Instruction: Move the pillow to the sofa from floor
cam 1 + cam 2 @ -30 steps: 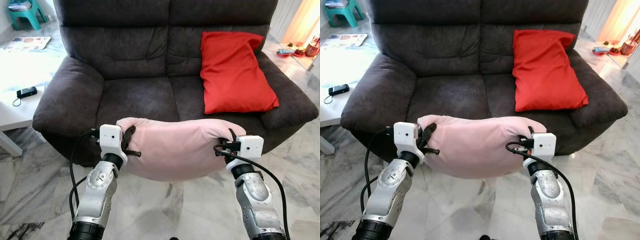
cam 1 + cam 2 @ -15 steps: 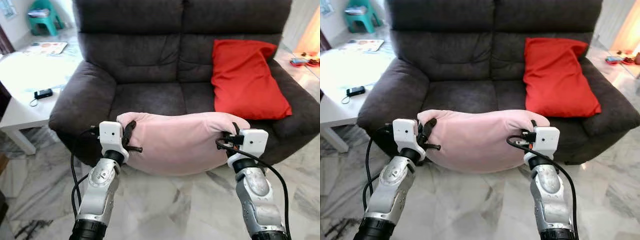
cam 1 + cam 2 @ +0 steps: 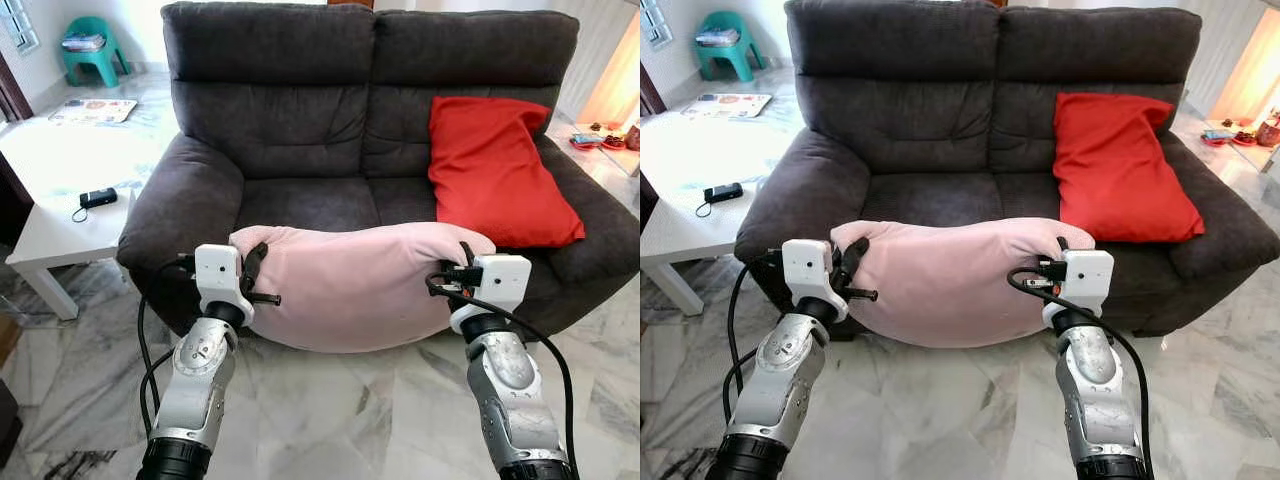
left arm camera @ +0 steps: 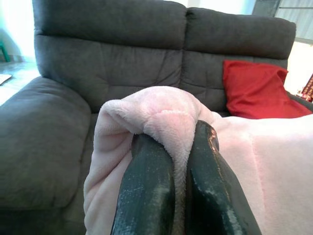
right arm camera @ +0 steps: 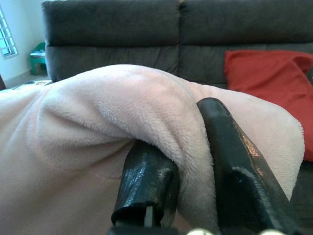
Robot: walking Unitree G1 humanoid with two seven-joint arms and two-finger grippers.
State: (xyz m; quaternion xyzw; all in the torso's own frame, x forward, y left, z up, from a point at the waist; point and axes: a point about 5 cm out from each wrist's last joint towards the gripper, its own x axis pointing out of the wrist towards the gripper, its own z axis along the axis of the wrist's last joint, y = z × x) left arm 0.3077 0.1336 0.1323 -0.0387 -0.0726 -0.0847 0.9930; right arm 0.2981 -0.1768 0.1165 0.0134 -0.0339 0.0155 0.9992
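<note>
Both tools, left (image 3: 256, 285) and right (image 3: 462, 275), stay clamped on the pink pillow (image 3: 355, 285), sofa (image 3: 300, 120) now farther.

The pillow (image 3: 350, 290) is a soft pale pink, plain with no print, and the sofa (image 3: 300, 120) is a dark charcoal grey. There's a bright red cushion (image 3: 495, 170) on it, a white side table (image 3: 55, 225) with a little black gadget (image 3: 97, 197), and a teal stool (image 3: 92, 55). Floor (image 3: 330, 410) is white marble with grey veins; silver arms, white wrist blocks, glossy black fingers (image 4: 146, 191).
</note>
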